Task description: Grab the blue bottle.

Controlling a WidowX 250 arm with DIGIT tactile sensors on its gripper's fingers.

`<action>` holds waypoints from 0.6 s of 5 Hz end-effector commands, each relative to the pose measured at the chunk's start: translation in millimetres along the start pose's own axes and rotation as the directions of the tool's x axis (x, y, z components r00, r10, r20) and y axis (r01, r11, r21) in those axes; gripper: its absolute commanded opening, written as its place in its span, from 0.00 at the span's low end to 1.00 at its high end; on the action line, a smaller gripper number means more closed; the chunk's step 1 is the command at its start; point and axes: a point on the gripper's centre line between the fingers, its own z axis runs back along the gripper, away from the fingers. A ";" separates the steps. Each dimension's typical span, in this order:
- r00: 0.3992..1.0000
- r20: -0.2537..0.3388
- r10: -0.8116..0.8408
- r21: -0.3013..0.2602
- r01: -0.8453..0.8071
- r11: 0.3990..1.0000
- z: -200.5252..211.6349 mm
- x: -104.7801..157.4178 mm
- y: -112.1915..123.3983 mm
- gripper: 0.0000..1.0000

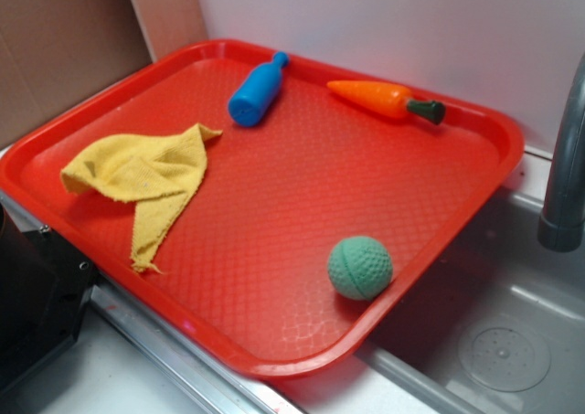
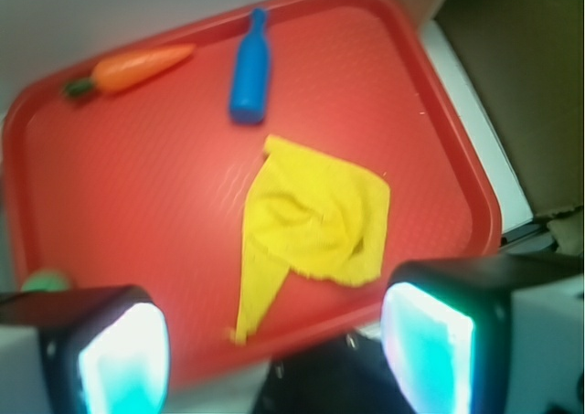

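Approach step judged not yet begun: gripper (image 2: 274,341) is held wide open and empty at the near tray (image 1: 475,195) edge, blue bottle (image 1: 256,90) is lying far-side beside the carrot (image 1: 384,99); reach over the yellow cloth (image 1: 146,181) is needed.

A toy kitchen mock-up set up for robot trials: a grey moulded sink (image 1: 494,341) with a round drain (image 1: 504,357) and a dark grey tap (image 1: 564,172) beside a red plastic tray (image 1: 274,259). Laid out on the tray, a toy carrot (image 1: 384,100), a green ball (image 1: 360,268) and a yellow cloth (image 1: 146,181), against a plain white wall (image 1: 411,21) and brown cardboard (image 1: 64,58)
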 end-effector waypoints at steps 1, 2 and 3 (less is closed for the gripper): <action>0.988 0.099 0.118 0.046 -0.123 0.991 -53.0 50.6 3.9 1.00; 0.984 0.114 0.139 0.068 -0.148 0.987 -73.4 66.0 3.6 1.00; 0.979 0.117 0.166 0.089 -0.177 0.980 -105.2 86.7 1.0 1.00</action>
